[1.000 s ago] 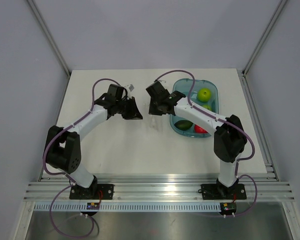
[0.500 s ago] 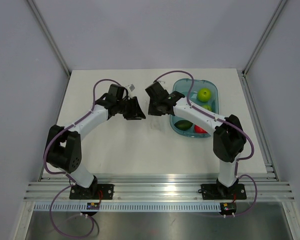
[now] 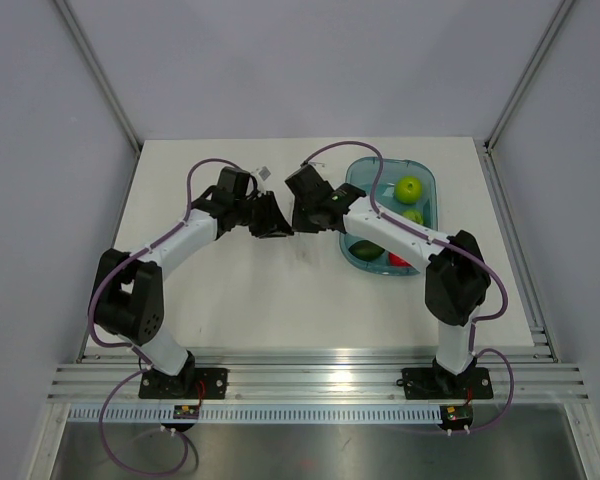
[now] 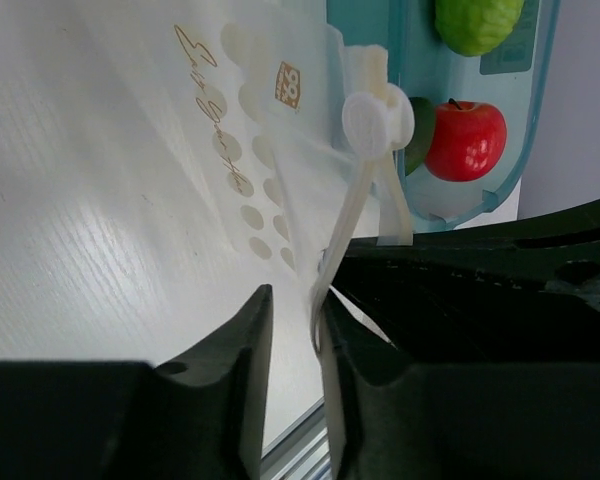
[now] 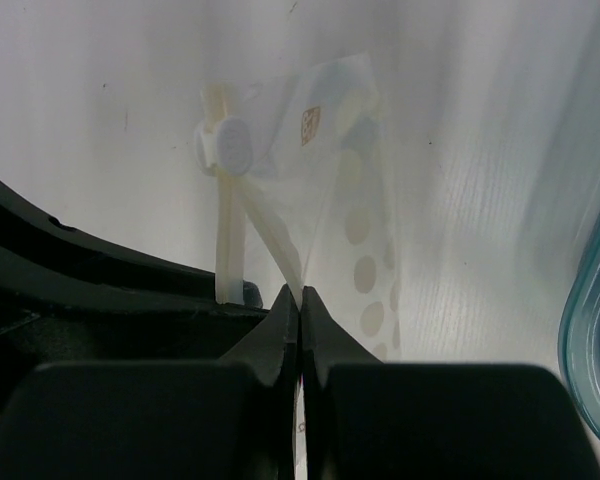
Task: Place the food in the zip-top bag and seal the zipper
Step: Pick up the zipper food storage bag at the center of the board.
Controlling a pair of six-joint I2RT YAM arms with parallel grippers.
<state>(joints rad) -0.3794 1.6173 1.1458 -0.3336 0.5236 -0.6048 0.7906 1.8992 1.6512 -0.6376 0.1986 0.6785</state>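
The clear zip-top bag point(image 5: 355, 190), printed with pale dots, hangs between my two grippers at the table's middle. Its zipper strip carries a white slider point(image 5: 225, 148), which also shows in the left wrist view point(image 4: 375, 120). My right gripper point(image 5: 300, 300) is shut on one strip of the bag's mouth. My left gripper point(image 4: 295, 330) is open, and the other mouth strip lies against the inner face of its right finger. In the top view the left gripper point(image 3: 277, 222) and right gripper point(image 3: 296, 218) almost touch. The dark green food point(image 3: 368, 250) lies in the teal tray point(image 3: 427, 185).
The teal tray also holds a lime-green apple point(image 3: 408, 188) and a red round item point(image 3: 400, 258). It stands just right of the right gripper, and its rim shows in the right wrist view point(image 5: 590, 330). Grey walls enclose the table at the back and sides.
My left gripper has moved right until it nearly meets the right gripper. My right gripper has shifted slightly left and back with the bag.
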